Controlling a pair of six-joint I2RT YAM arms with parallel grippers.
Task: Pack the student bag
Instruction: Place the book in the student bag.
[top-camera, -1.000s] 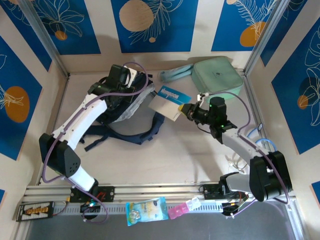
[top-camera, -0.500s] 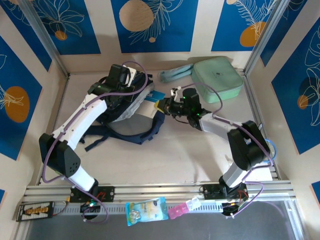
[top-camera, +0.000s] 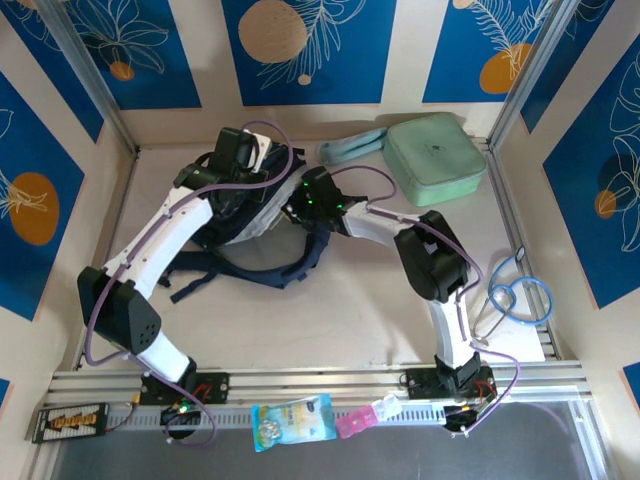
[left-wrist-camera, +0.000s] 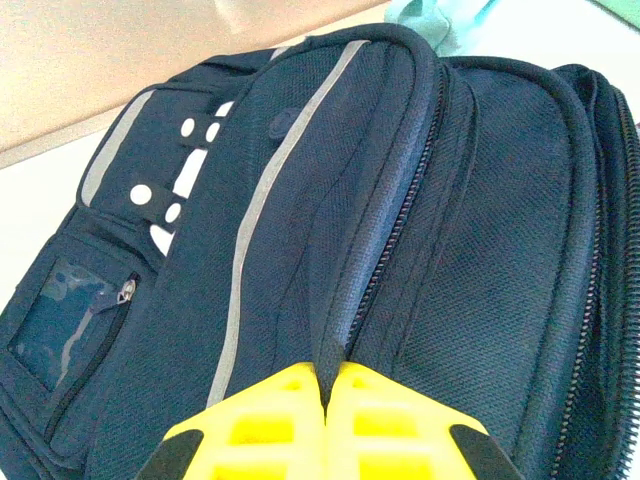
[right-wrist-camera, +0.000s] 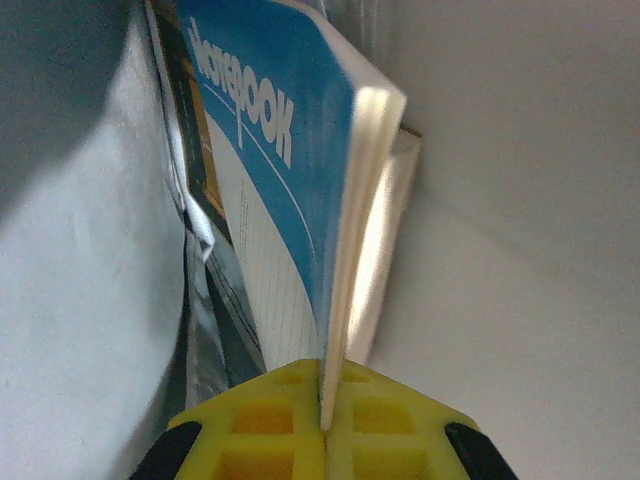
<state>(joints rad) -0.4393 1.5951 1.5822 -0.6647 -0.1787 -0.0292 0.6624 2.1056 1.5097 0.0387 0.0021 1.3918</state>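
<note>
On the near side of the student bag (left-wrist-camera: 470, 230), a small printed packet (top-camera: 292, 420) lies on the front rail, well apart from it, and a loop of blue tubing (top-camera: 515, 295) rests far off to the bag's right. The bag's shoulder straps (top-camera: 305, 258) trail toward the arms' bases, while its dark navy body is propped up with its mouth open. The left gripper (left-wrist-camera: 325, 390) is clenched on a ridge of the bag's fabric beside a zip, seemingly propping the mouth up. The right gripper (right-wrist-camera: 323, 405), reaching in from the bag's right side, is pinched tight on the edge of a blue-covered notebook (right-wrist-camera: 270, 150). The notebook stands among pale grey lining, so it appears to be inside the main compartment. Judged from its slack folds, the bag is soft and floppy, probably light, and likely to sag shut if let go. The firmer zip edge or a strap looks the surest place to take hold. Beyond the bag and to its right, a mint green case (top-camera: 435, 158) sits near the back wall, well apart from both grippers
</note>
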